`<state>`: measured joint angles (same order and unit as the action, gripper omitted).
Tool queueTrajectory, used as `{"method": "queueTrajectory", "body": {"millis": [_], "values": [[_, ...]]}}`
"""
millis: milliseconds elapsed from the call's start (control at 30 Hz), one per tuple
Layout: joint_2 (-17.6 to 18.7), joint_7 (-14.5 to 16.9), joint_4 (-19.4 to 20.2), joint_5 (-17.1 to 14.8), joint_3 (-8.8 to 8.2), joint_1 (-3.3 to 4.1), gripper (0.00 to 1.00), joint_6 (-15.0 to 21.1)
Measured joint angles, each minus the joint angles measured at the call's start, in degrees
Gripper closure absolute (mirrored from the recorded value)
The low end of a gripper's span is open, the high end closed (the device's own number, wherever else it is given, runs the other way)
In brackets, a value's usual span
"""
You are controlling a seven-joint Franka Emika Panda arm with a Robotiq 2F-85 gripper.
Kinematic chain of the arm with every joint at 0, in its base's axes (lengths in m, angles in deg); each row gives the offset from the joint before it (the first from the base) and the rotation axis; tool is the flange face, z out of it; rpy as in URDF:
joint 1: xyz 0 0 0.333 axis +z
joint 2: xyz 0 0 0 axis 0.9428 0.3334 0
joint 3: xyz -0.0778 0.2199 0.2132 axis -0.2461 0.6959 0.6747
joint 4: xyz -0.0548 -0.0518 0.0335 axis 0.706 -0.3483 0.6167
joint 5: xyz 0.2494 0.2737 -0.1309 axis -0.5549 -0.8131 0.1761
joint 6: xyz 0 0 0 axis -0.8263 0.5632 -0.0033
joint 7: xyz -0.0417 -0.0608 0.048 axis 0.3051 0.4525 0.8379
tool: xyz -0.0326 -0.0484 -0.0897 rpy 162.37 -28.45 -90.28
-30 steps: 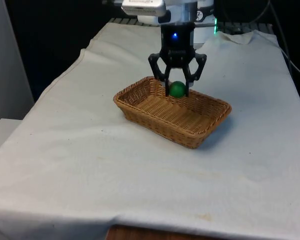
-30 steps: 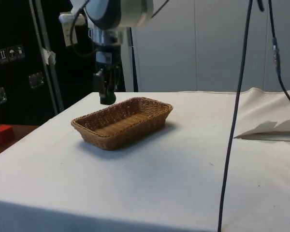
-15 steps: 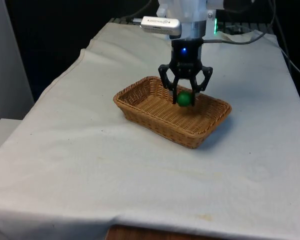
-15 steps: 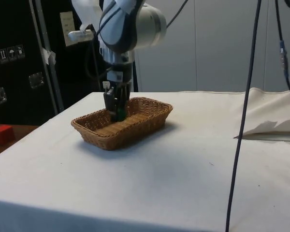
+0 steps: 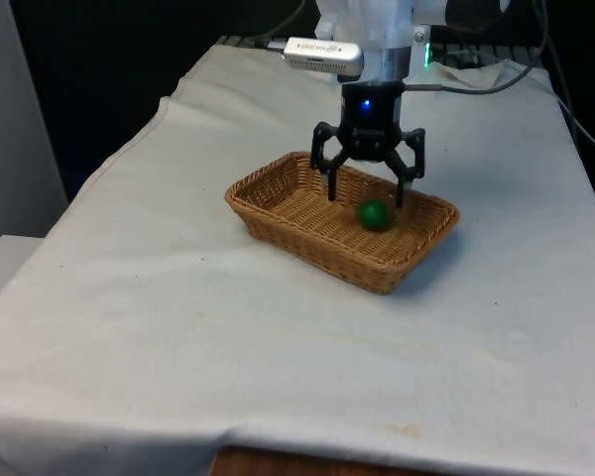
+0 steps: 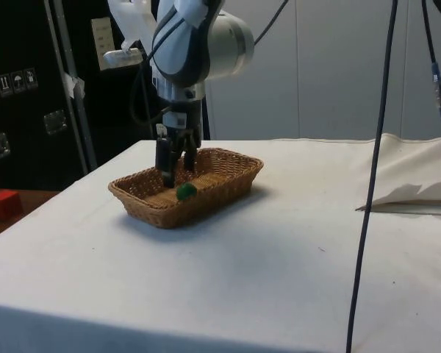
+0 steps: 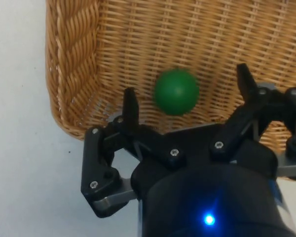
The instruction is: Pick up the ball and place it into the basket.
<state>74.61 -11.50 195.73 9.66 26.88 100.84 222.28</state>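
Observation:
The green ball (image 5: 375,214) lies free inside the brown wicker basket (image 5: 317,248), near its far long wall. My gripper (image 5: 367,198) hangs just above the ball, fingers spread wide and pointing down into the basket, touching nothing. From the side, the ball (image 6: 184,191) sits low in the basket (image 6: 198,209), just under the open gripper (image 6: 178,176). In the wrist view the ball (image 7: 175,92) rests on the woven floor of the basket (image 7: 71,74), with the gripper (image 7: 186,83) open and a clear gap to each finger.
The basket stands askew in the middle of the white cloth (image 5: 278,347). A dark cable (image 6: 367,184) hangs down at the table's side. A folded sheet (image 6: 411,197) lies at that side. A red block (image 6: 4,204) sits off the table.
The gripper carried the ball from above the basket's far rim down into the basket, then opened. The ball has left the fingers and sits in the basket.

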Motion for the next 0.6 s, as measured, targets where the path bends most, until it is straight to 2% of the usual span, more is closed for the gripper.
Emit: {"method": "queueTrajectory", "body": {"millis": [67, 433, 600], "values": [[0.0, 0.0, 0.0, 0.0, 0.00, 0.00, 0.00, 0.0], [-0.9, 0.3, 0.2, 0.1, 0.00, 0.06, 0.00, -0.1], [-5.4, 0.7, 3.2, 2.2, 0.00, 0.11, 0.00, -0.1]]}}
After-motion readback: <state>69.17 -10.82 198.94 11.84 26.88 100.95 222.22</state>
